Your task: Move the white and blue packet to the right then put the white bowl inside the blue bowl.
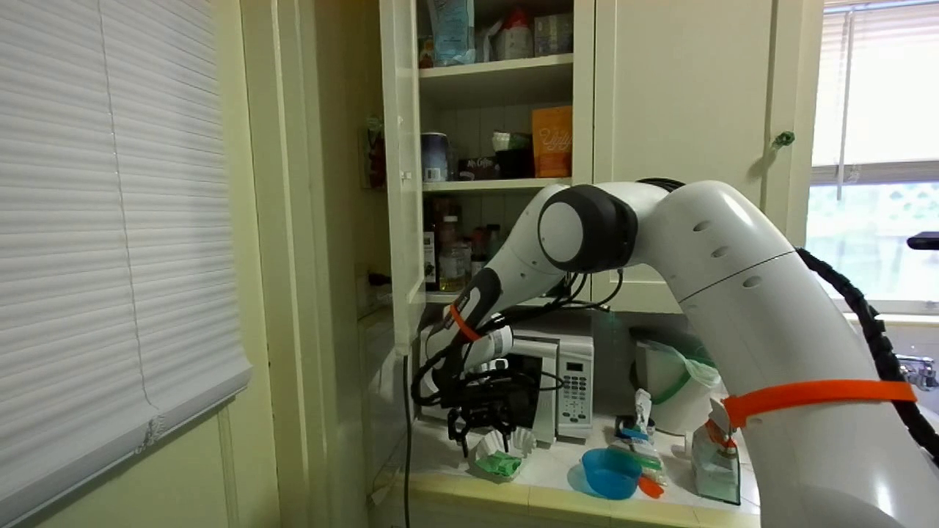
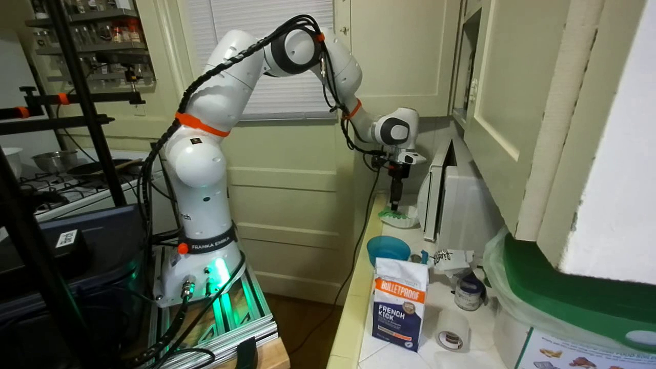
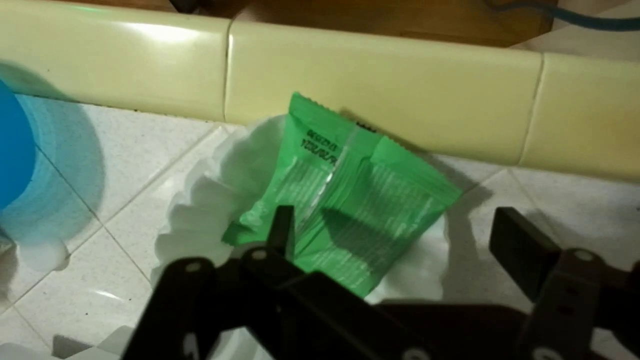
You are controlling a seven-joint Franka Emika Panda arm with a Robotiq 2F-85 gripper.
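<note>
White-blue packet (image 2: 400,305) reads "BULLETPROOF", "FRENCH KICK"; robot base (image 2: 202,259), "FRANKA EMIKA"; dark box (image 1: 479,169), "Mr. Coffee"; green sachet (image 3: 352,195), "2024".

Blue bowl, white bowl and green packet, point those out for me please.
Blue bowl (image 1: 612,479), in an exterior view, on its outer wall.
White bowl (image 2: 403,223), in an exterior view, on its outer wall.
Green packet (image 3: 361,192), in the wrist view, on its printed middle.

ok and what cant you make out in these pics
Blue bowl: cut off by the wrist view's left edge.
White bowl: in the wrist view, its floor is hidden by green packaging, and more of it by the fingers.
White print on that packaging: too blurred to read, wrist view.
White and blue packet: smallest print too tiny in an exterior view.
Microwave: partly behind the arm in an exterior view.
</note>
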